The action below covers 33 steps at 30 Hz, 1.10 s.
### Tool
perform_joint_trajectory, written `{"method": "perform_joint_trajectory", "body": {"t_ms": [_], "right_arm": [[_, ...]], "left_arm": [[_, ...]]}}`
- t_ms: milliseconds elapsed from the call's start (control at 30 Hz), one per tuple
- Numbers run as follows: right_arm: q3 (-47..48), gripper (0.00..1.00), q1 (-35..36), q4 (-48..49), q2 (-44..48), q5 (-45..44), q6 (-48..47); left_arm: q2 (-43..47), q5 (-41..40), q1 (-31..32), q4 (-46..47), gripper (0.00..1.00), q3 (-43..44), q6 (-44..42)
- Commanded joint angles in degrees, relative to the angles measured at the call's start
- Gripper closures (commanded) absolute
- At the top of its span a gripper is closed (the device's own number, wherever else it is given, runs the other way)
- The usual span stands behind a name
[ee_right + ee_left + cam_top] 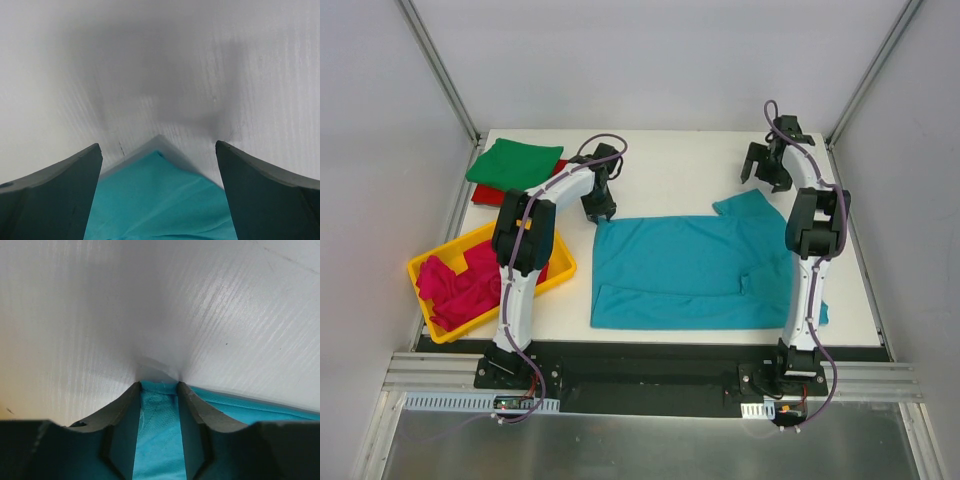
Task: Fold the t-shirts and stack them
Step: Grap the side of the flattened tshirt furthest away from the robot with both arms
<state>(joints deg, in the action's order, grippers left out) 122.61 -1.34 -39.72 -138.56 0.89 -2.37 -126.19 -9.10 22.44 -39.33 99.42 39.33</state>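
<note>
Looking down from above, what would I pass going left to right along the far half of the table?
Green t-shirt, folded on a red t-shirt → left gripper, closing on a corner of the teal t-shirt → right gripper, open.

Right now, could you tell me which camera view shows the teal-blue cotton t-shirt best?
The top external view: nearly the whole teal-blue cotton t-shirt lies on the white table. The left wrist view shows only a narrow strip of it, the right wrist view just one corner.
</note>
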Motion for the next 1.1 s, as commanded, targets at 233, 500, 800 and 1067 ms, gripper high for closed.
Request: {"method": "perform_joint_trajectory", "body": {"t_ms": [233, 500, 800, 1067], "right_arm": [[2.9, 0.12, 3.9, -6.9, -0.6, -2.7, -8.9], [-1.0, 0.73, 4.2, -7.4, 1.9, -4.9, -7.4], [-14.3, 0.99, 4.3, 1.2, 15.9, -4.4, -8.1], [-39.2, 0.99, 4.3, 9.7, 36.1, -5.9, -6.7]], "left_arm": [[0.9, 2.9, -0.1, -2.0, 0.88, -2.4, 1.0], [3.2, 2.9, 0.0, -2.1, 1.00, -2.9, 0.5], [8.7, 2.7, 1.1, -0.8, 1.00, -6.2, -2.0], [18.8, 2.9, 4.5, 4.2, 1.00, -17.7, -2.9]]}}
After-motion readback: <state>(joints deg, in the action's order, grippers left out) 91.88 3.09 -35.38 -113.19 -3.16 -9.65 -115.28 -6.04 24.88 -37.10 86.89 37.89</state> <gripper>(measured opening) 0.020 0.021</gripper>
